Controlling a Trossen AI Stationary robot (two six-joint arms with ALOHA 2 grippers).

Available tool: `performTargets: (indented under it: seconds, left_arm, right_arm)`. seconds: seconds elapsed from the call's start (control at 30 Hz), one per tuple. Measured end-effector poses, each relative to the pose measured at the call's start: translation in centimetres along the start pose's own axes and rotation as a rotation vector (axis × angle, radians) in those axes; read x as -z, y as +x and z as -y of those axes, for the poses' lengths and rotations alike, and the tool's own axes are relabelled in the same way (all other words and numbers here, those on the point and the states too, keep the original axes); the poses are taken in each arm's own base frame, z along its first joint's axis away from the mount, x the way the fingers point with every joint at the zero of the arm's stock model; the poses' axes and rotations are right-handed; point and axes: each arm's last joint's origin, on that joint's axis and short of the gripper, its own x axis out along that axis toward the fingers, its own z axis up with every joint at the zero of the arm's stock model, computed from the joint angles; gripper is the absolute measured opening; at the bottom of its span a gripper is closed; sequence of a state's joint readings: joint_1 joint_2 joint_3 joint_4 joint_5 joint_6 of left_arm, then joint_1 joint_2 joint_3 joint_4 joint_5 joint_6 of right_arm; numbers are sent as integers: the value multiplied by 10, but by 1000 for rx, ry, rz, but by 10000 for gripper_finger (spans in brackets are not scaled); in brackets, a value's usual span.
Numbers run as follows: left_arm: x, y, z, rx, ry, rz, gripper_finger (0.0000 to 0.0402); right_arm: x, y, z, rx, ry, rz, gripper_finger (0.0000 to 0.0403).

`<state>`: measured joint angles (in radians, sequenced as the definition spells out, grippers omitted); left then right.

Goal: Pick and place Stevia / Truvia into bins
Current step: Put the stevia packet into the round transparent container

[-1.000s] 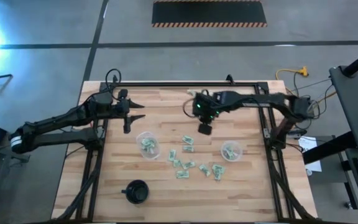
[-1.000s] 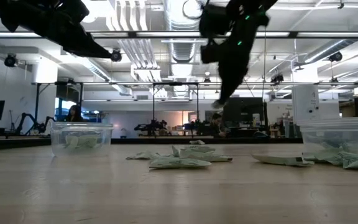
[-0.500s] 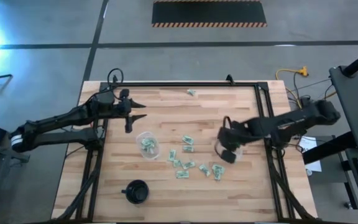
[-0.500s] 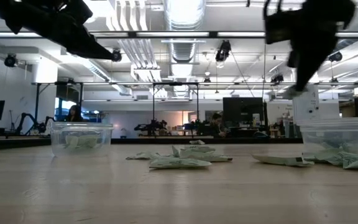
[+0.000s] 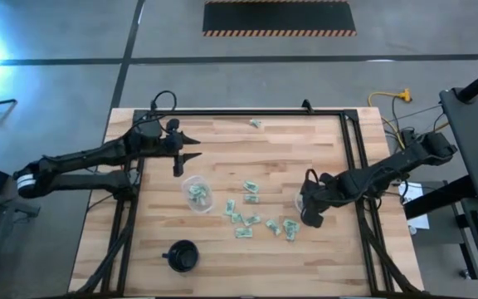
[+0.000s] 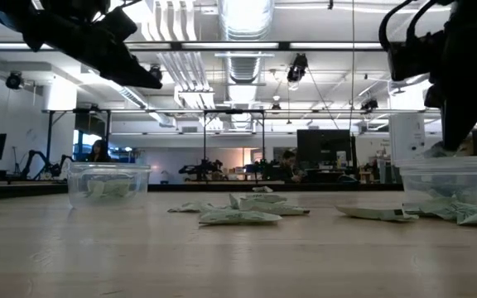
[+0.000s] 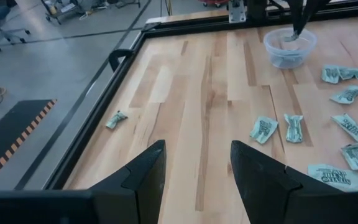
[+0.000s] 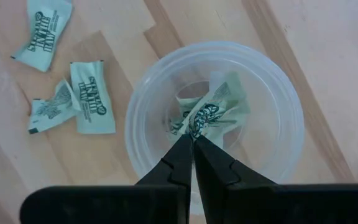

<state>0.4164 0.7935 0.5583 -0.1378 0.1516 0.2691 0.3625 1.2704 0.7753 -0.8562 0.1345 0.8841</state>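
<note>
The right gripper [image 8: 192, 142], fingers pressed together on a sweetener packet [image 8: 205, 116], hangs directly over the right-hand clear cup [image 8: 272, 99]; the release should come only while the tips are inside the rim, so the packet drops among those already there. The left gripper [image 7: 196, 163], fingers spread and empty, waits above the far left of the wooden table [image 5: 222, 141]. Loose packets [image 5: 245, 218] lie between the two cups, one stray packet [image 5: 256, 124] at the far edge, with a workshop beyond.

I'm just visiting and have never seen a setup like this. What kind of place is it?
Probably a robotics lab or workshop in an industrial hall. Exposed ceiling ducts run overhead, hazard-striped floor matting lies beyond the wooden table, and more equipment and a seated person show in the background.
</note>
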Motion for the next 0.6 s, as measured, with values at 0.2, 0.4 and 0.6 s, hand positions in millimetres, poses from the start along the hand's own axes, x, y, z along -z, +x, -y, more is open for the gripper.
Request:
performTargets:
  seconds: [0.2, 0.4, 0.6]
  left_arm:
    - [1, 3, 0, 3, -2, -10, 164]
    - [1, 3, 0, 2, 1, -9, 164]
    - [1, 3, 0, 1, 2, -6, 164]
  right_arm:
    - [0, -1, 0, -6, 7, 0, 33]
    - [0, -2, 0, -9, 8, 3, 97]
    - [-4, -5, 0, -13, -59, 79, 137]
